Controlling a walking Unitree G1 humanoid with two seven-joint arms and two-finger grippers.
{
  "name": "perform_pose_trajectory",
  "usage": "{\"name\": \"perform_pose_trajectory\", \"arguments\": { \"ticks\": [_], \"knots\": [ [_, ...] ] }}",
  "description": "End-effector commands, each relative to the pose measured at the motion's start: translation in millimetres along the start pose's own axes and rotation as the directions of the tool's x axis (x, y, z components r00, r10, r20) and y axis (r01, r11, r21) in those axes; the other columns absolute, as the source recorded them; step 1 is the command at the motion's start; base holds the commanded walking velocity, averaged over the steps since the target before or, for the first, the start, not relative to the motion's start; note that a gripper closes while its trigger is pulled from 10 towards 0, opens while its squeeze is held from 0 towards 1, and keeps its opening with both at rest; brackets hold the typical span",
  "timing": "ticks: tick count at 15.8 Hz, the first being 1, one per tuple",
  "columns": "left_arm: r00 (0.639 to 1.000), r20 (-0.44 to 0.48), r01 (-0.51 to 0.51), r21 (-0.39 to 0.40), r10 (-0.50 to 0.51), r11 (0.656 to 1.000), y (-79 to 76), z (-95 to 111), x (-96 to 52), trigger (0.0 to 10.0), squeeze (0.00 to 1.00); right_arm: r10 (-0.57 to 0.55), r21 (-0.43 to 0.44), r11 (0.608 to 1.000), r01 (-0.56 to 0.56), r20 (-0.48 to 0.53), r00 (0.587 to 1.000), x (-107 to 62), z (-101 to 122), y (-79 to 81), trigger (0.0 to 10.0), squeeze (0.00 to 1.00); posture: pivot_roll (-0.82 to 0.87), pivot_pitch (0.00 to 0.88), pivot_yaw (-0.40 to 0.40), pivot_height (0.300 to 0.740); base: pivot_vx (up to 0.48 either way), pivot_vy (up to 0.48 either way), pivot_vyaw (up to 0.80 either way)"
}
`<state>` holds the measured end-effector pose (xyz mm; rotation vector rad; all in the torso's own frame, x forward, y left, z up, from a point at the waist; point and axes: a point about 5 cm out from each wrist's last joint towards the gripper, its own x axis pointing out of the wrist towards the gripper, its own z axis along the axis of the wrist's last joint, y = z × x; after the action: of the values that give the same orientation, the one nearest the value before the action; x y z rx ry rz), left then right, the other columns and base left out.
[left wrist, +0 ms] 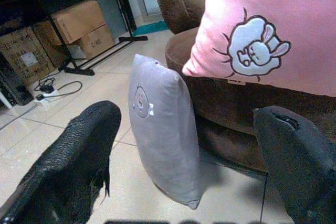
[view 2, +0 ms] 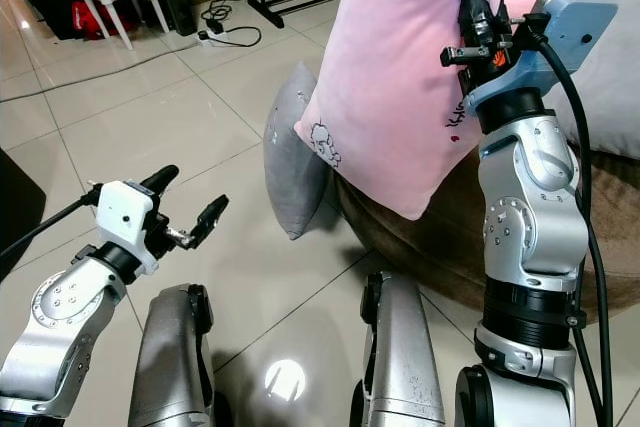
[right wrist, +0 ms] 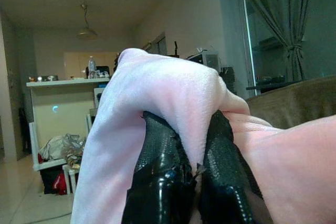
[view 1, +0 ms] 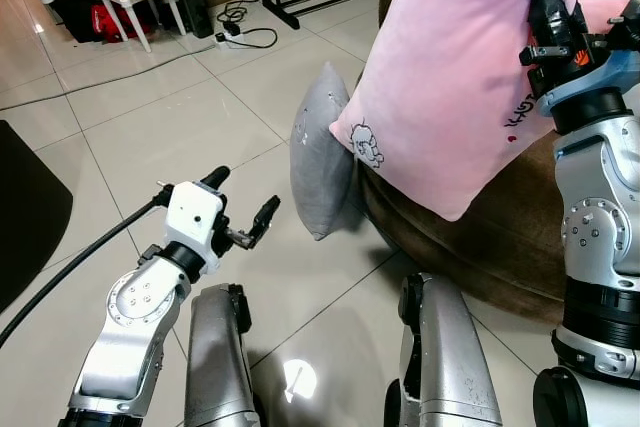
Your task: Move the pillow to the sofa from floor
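Your right end effector [view 2: 478, 22] is raised with its black fingers pinched on the upper edge of the pink pillow [view 2: 400, 77], which hangs over the front of the brown sofa [view 2: 455, 247]. A grey pillow [view 2: 290, 152] stands on the tiled floor [view 2: 150, 117], leaning against the sofa's base. Your left end effector [view 2: 185, 202] hovers low over the floor, fingers spread apart, holding nothing.

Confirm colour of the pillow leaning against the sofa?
Grey pillow, with a small embroidered emblem; clearest in the left wrist view.
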<state>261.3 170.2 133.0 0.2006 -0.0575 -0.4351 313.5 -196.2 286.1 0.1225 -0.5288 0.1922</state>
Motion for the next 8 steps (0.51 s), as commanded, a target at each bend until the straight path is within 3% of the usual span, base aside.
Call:
{"name": "perform_pose_trajectory", "arguments": {
  "ticks": [1, 6, 7, 8],
  "knots": [
    [1.000, -0.002, -0.015, 0.007, 0.015, 1.000, 3.0, 0, -1.2, 10.0, 0.00, 0.014, 0.009, 1.000, -0.014, 0.041, 0.999, 2.9, 8, 3.9, 0.0, 0.00, -0.11, 0.000, 0.066, 0.407, 0.000, 0.000, 0.00],
    [1.000, -0.002, -0.015, 0.007, 0.015, 1.000, 3.0, 0, -1.2, 10.0, 0.00, 0.014, 0.009, 1.000, -0.014, 0.041, 0.999, 2.9, 8, 3.9, 0.0, 0.00, -0.11, 0.000, 0.066, 0.407, 0.000, 0.000, 0.00],
    [1.000, 0.012, -0.025, 0.011, 0.025, 1.000, 4.2, 3, 0.3, 10.0, 0.00, -0.013, -0.036, 0.999, 0.015, 0.041, 0.999, 5.0, 20, 0.0, 0.0, 0.00, -0.11, 0.000, 0.064, 0.407, 0.000, 0.000, 0.00],
    [0.998, 0.030, -0.051, 0.004, 0.051, 0.999, 3.7, 6, 2.4, 10.0, 0.00, -0.038, -0.028, 0.999, 0.035, -0.139, 0.990, -8.7, -22, 14.0, 10.0, 0.00, -0.09, 0.000, 0.016, 0.412, 0.000, 0.000, 0.00]
  ]
}}
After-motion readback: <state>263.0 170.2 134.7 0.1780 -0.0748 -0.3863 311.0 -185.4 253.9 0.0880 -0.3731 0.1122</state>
